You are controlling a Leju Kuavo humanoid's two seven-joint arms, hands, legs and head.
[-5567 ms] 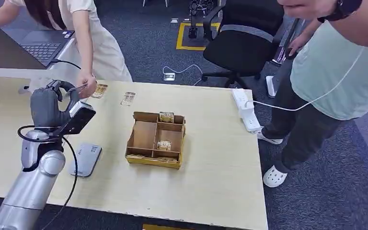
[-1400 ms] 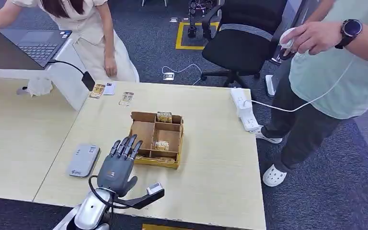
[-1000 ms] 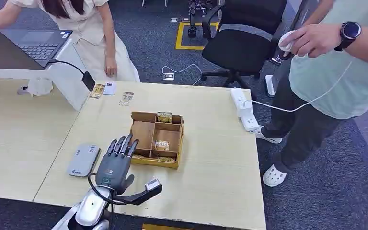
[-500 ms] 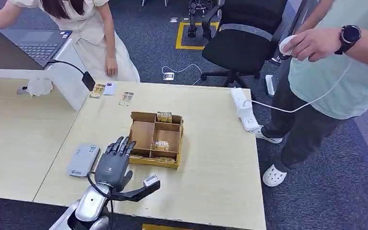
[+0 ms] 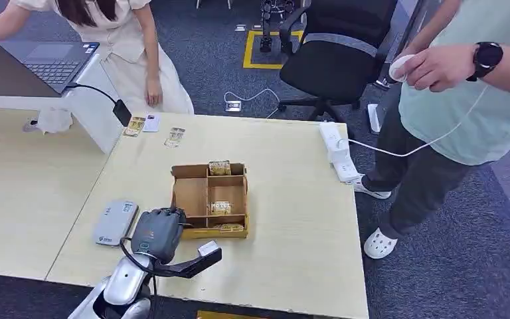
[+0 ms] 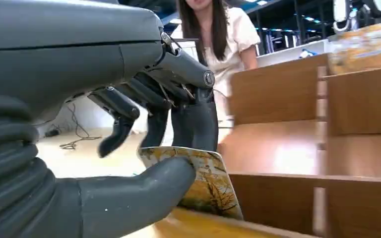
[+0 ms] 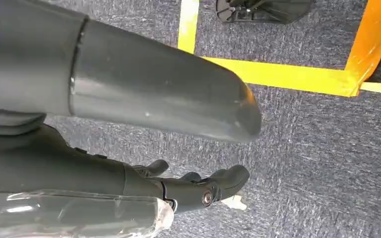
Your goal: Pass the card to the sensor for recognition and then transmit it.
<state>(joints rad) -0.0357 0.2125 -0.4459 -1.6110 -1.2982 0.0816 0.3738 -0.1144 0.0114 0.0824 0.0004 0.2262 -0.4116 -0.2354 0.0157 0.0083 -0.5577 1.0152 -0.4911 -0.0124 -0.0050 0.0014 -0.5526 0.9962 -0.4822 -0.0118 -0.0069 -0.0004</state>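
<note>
Reaching into the near corner of the brown box (image 5: 210,198), the left hand (image 5: 157,232) curls its fingers (image 6: 124,110) down and pinches a card (image 6: 204,181) with its thumb (image 6: 144,191). The card stands at the box's front edge, right under the hand. Just beside the hand, on the counter (image 5: 299,219), lies the grey sensor (image 5: 115,222). The right hand (image 7: 129,148) hangs over the floor, fingers bent, holding nothing.

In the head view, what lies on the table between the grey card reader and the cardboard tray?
The robot's left hand sits between the grey card reader and the cardboard tray, at the tray's near left corner. In the left wrist view it is pinching a card.
</note>
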